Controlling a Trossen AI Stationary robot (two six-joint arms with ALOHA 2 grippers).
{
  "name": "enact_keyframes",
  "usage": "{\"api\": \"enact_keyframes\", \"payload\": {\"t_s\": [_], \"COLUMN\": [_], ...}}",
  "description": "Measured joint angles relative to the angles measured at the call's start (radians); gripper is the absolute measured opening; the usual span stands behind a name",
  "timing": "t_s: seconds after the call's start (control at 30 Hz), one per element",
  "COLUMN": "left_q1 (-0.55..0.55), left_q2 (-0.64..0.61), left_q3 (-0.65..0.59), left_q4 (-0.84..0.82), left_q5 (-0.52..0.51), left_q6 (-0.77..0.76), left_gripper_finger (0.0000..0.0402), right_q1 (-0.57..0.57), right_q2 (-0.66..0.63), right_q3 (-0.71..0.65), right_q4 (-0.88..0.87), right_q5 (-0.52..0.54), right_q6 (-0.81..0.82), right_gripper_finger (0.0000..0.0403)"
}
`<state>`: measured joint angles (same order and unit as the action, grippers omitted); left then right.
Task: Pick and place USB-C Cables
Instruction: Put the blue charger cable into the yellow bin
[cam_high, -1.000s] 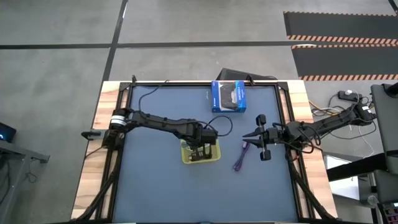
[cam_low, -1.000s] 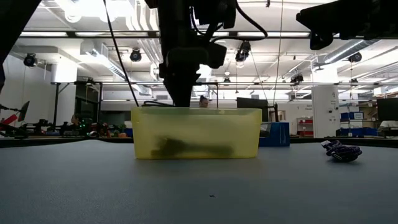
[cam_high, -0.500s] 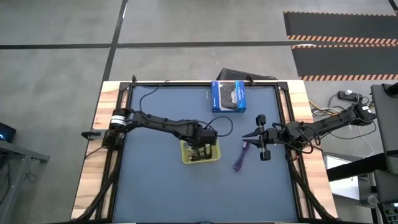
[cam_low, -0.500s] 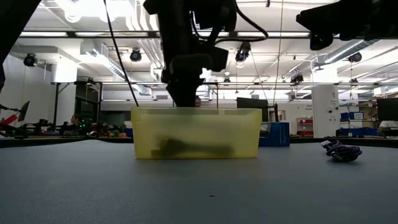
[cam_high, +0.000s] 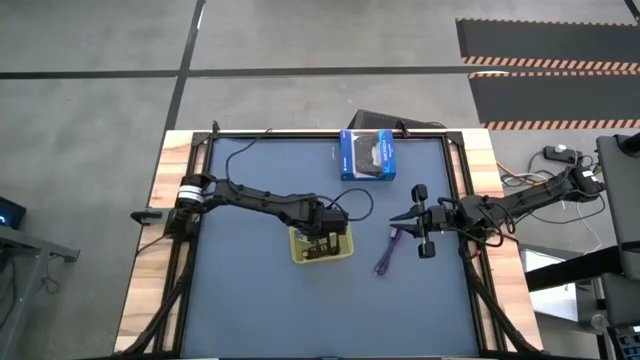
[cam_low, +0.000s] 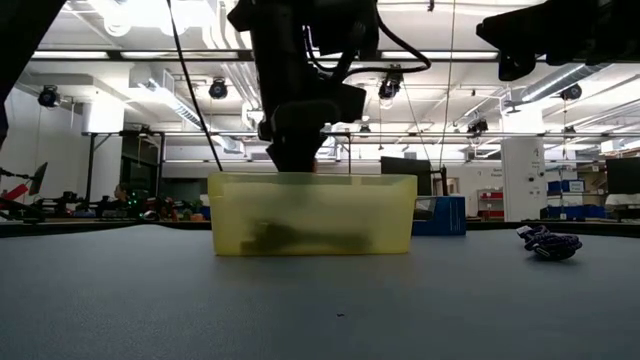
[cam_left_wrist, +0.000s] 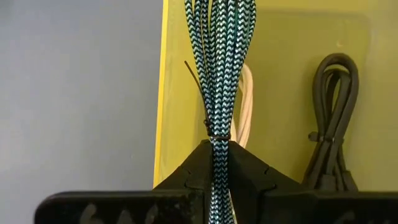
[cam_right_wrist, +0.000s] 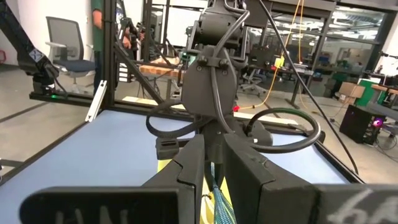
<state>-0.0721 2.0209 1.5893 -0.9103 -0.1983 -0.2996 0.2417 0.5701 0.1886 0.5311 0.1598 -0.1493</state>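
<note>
One teal cable (cam_left_wrist: 219, 68) hangs pinched in the left gripper's (cam_left_wrist: 219, 163) closed fingers over the yellow bin (cam_high: 298, 250) mid-table, where white (cam_left_wrist: 247, 106) and black (cam_left_wrist: 333, 124) cables lie, and might snag the rim and spill outside; the purple cable (cam_high: 387, 252) lies beside the right gripper (cam_high: 422, 232), fingers nearly closed, empty.

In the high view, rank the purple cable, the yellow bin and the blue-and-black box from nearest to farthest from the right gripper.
1. The purple cable, just beside the right gripper, toward table centre.
2. The blue-and-black box, at the table's far edge.
3. The yellow bin, mid-table, under the left gripper.
</note>
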Motion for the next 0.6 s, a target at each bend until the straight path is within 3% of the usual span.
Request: {"api": "enact_keyframes", "payload": {"t_s": [0.6], "left_q1": [0.0], "left_q2": [0.0], "left_q3": [-0.012], "left_q4": [0.012], "left_q5": [-0.001], "left_q6": [0.0], "left_gripper_finger": [0.0043], "right_q1": [0.0], "right_q2": [0.0], "right_q3": [0.0], "right_q4": [-0.003], "right_q5": [0.0], "right_q6": [0.0], "right_gripper_finger": [0.0047]}}
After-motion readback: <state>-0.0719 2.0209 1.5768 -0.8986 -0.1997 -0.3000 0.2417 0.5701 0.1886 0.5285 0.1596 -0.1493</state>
